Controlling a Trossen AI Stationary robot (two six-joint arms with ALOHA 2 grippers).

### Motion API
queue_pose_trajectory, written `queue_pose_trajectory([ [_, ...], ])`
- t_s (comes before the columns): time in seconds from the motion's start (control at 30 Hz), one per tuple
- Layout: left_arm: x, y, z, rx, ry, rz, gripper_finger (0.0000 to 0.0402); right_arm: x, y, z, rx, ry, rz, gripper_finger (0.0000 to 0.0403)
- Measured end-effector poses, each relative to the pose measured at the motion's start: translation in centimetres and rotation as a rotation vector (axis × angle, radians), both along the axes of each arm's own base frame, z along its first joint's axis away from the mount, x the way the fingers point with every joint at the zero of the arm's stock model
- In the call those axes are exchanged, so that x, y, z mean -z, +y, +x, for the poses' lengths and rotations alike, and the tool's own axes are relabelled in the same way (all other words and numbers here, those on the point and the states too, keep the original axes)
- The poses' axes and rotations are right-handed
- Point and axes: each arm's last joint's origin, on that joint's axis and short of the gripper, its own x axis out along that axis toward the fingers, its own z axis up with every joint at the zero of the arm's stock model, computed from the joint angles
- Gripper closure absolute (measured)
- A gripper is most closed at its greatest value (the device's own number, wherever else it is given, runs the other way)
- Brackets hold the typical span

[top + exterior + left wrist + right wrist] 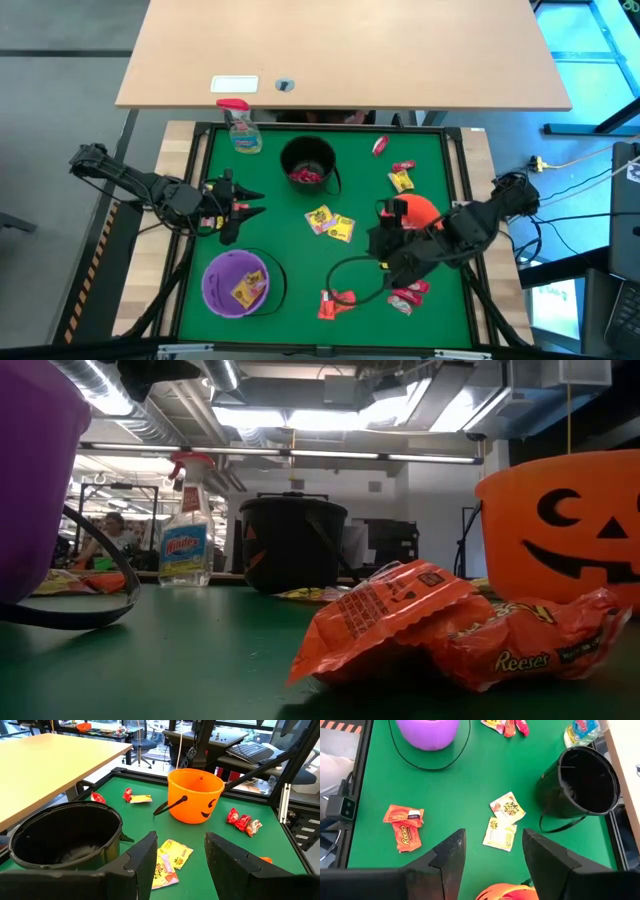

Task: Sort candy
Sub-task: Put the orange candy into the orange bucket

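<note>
Candy packets lie scattered on the green mat. Two yellow packets [331, 223] lie flat in the middle, also in the left wrist view [170, 860] and the right wrist view [502, 822]. Orange packets [335, 300] lie near the front edge [450, 630]. Red packets [408, 294] lie beside them, and more red and yellow ones [400, 172] lie farther back. My left gripper [252, 203] hovers open left of the yellow packets [181, 845]. My right gripper [383, 245] is open beside the orange bucket [492, 840].
A black bucket [308, 165] stands at the back with red candy inside. The purple bucket [237, 283] at front left holds a yellow packet. An orange pumpkin bucket [418, 212] stands under my right arm. A spray bottle [241, 127] stands at the back left corner. A raised rim [458, 200] borders the mat.
</note>
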Motion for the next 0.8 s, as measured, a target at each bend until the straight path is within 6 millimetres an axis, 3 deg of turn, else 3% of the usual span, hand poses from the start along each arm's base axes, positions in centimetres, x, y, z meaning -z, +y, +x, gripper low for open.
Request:
queue_pose_trajectory([
  [0.17, 0.0, 0.0, 0.0, 0.016, 0.002, -0.004, 0.0246, 0.5, 0.4, -0.1, 0.002, -0.008, -0.026, 0.0210],
  [0.37, 0.0, 0.0, 0.0, 0.004, 0.001, 0.000, 0.0246, 3.5, -0.1, -0.8, 0.020, 0.014, 0.002, 0.0210],
  [0.6, 0.0, 0.0, 0.0, 0.004, 0.002, 0.000, 0.0246, 8.1, -1.6, -3.5, 0.017, -0.087, 0.164, 0.0210],
  [0.8, 0.0, 0.0, 0.0, 0.003, 0.002, 0.000, 0.0246, 10.3, -2.2, -5.0, -0.022, -0.183, 0.382, 0.0210],
])
